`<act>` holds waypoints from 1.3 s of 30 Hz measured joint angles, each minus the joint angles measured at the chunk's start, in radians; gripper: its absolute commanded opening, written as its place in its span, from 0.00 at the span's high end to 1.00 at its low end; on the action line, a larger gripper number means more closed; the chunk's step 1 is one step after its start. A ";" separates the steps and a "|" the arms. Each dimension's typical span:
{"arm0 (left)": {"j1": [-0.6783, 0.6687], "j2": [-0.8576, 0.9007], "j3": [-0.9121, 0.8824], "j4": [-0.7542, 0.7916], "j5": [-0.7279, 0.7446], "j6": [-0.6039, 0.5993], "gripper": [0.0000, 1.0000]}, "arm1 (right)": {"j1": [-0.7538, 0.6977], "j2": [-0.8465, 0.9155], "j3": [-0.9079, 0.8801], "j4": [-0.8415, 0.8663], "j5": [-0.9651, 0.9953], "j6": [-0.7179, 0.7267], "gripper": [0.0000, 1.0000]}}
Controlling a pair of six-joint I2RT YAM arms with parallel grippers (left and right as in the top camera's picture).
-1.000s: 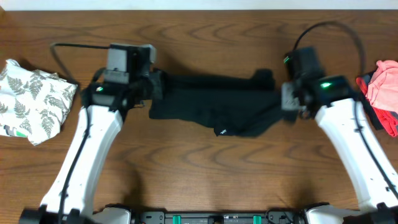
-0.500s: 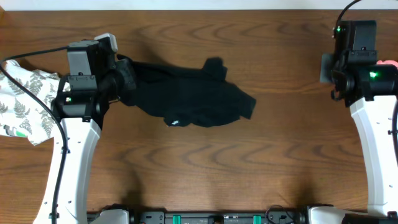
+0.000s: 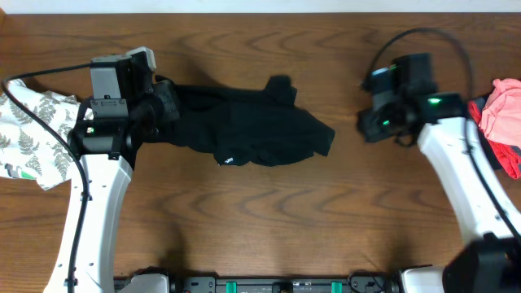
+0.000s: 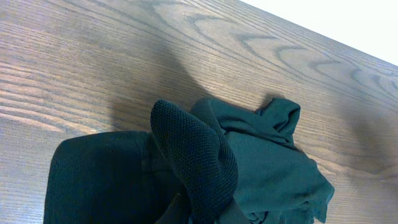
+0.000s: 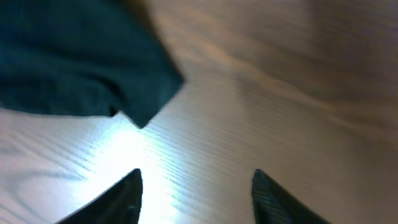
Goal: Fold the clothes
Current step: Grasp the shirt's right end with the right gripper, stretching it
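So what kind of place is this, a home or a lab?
Likely a robot lab bench: a left arm and right arm at a wood-grain table, with a black garment between them and a fern-print cloth staged aside.

One wooden table carries three pieces of clothing: one black garment with one small white logo, one white fern-leaf-print piece at the left edge, and one coral-pink piece at the right edge. One redder fold shows below the pink; whether it counts as a fourth piece cannot be told.

There are two white arms, the left arm and the right arm, and two grippers, the left gripper and the right gripper. Two black cables show, the left cable and the right cable.
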 measured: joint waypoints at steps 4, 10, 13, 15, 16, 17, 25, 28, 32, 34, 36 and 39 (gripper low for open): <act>0.000 0.000 0.000 -0.002 0.000 0.000 0.94 | 0.099 0.058 -0.049 0.093 -0.008 -0.061 0.34; 0.000 0.000 0.000 -0.012 0.000 0.000 0.94 | 0.187 0.143 -0.051 0.203 -0.001 -0.112 0.29; 0.000 0.000 0.000 -0.012 0.000 0.000 0.94 | 0.215 0.205 -0.051 0.222 0.002 -0.132 0.27; 0.000 0.000 0.000 -0.012 0.000 0.000 0.94 | 0.235 0.242 -0.051 0.235 0.004 -0.140 0.27; 0.000 0.000 0.000 -0.013 0.000 0.000 0.94 | 0.242 0.260 -0.051 0.243 0.003 -0.146 0.26; 0.000 0.000 0.000 -0.012 0.000 0.000 0.94 | 0.256 0.277 -0.051 0.254 0.004 -0.151 0.26; 0.000 0.000 0.000 -0.023 0.000 0.000 0.94 | 0.322 0.369 -0.049 0.341 0.028 -0.148 0.30; 0.000 0.000 0.000 -0.032 0.000 0.000 0.94 | 0.322 0.377 -0.043 0.347 0.029 -0.131 0.69; 0.000 0.000 0.000 -0.034 0.000 -0.001 0.94 | 0.322 0.385 -0.034 0.357 0.048 -0.091 0.99; 0.000 0.000 0.000 -0.034 0.000 -0.001 0.94 | 0.323 0.385 -0.031 0.356 0.065 -0.067 0.99; 0.000 0.000 0.000 -0.034 0.000 -0.002 0.94 | 0.327 0.384 -0.029 0.349 0.099 -0.035 0.99; 0.000 0.000 0.000 -0.034 0.000 -0.003 0.94 | 0.332 0.375 -0.029 0.326 0.166 -0.004 0.99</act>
